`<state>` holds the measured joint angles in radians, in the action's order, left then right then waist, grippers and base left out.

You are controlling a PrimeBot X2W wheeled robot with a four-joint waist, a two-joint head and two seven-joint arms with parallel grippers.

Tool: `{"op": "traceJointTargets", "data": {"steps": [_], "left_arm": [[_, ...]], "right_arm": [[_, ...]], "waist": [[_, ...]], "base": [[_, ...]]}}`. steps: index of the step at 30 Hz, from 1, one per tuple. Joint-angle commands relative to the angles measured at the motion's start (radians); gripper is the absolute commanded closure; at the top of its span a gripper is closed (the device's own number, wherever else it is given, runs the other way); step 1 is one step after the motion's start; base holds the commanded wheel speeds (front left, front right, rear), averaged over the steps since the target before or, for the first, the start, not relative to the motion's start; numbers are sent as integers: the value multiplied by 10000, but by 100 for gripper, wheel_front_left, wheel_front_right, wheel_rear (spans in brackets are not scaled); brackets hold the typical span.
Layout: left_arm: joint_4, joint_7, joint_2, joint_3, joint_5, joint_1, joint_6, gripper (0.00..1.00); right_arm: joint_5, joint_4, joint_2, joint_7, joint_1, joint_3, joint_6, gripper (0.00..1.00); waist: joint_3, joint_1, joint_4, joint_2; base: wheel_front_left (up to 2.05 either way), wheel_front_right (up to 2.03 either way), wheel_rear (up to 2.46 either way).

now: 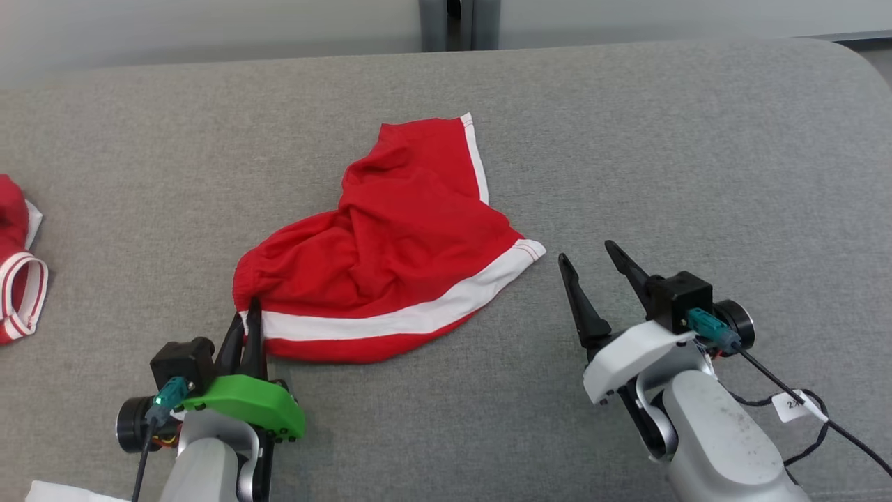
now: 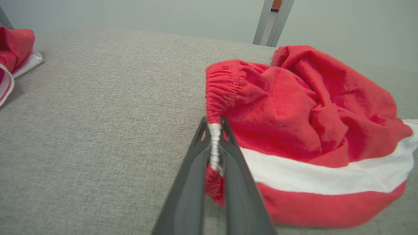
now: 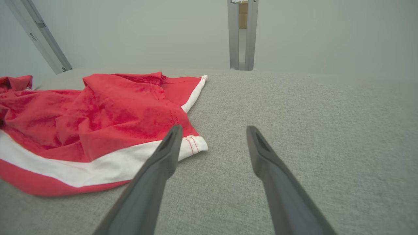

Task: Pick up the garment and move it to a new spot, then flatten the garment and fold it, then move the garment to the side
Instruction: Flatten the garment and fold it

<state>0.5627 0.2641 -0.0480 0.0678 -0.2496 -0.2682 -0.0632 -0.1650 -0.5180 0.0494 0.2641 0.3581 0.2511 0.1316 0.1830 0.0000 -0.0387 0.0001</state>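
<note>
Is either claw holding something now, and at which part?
The left claw pinches the red shorts at the elastic waistband, on its white stripe. The right claw is open and holds nothing.

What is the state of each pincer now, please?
Left pincer: closed on the waistband edge of the red garment.
Right pincer: open, holding nothing.

The garment (image 1: 390, 258) lies in the middle of the surface (image 1: 697, 160). My left hand (image 1: 247, 317) is at its near left corner, clamped on the edge there. My right hand (image 1: 587, 251) sits just right of its right corner. A second garment (image 1: 17, 279) lies well apart, at the left.
</note>
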Motion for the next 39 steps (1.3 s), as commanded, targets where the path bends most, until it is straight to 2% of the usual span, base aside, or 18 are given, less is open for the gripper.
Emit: {"op": "traceJointTargets", "data": {"steps": [1, 11, 21, 22, 23, 24, 25, 31, 36, 39], "left_arm": [[-49, 2, -49, 106, -99, -235, 15, 100], [-203, 2, -45, 841, -349, -845, 130, 100], [-232, 2, -47, 1114, -472, -943, 213, 100], [-238, 2, -47, 1125, -486, -941, 205, 100], [-244, 2, -47, 1129, -496, -941, 200, 100], [-247, 2, -47, 1131, -496, -940, 197, 100], [-247, 2, -47, 1123, -496, -940, 196, 100], [-333, 4, -46, 1021, -456, -791, 159, 100], [-713, 4, -46, 799, -415, -821, -126, 100], [-986, 4, -49, 588, -763, -1026, -322, 100]], "right_arm": [[29, -272, 28, 3, 286, 48, -18, 0], [21, -2336, 33, 3, 1724, 90, -18, 0], [-615, -3281, 11, -22, 1947, 729, -10, 0], [-696, -3337, 8, -25, 1950, 803, -7, 9], [-761, -3379, 3, -49, 1936, 870, -7, 40], [-839, -3419, -6, -65, 1910, 974, -6, 65], [-914, -3402, -10, -72, 1903, 1029, -6, 100], [-1207, -2658, 22, -10, 1689, 723, -9, 100], [-1852, -1554, 46, 3, 1372, -12, -10, 100], [-2399, -794, 25, 3, 1342, -426, -10, 100]], "waist": [[370, 0, 406, -1], [1086, 0, 978, -1], [1328, 0, 1168, -1], [1345, 0, 1173, -1], [1357, 0, 1178, -1], [1370, 0, 1183, -1], [1382, 0, 1184, -1], [1156, 0, 1125, -1], [439, 0, 811, -1], [-91, 0, 514, -1]], "base": [[0, 0, 0], [0, 0, 0], [0, 0, 0], [0, 0, 0], [0, 0, 0], [0, 0, 0], [0, 0, 0], [0, 0, 0], [0, 0, 0], [0, 0, 0]]}}
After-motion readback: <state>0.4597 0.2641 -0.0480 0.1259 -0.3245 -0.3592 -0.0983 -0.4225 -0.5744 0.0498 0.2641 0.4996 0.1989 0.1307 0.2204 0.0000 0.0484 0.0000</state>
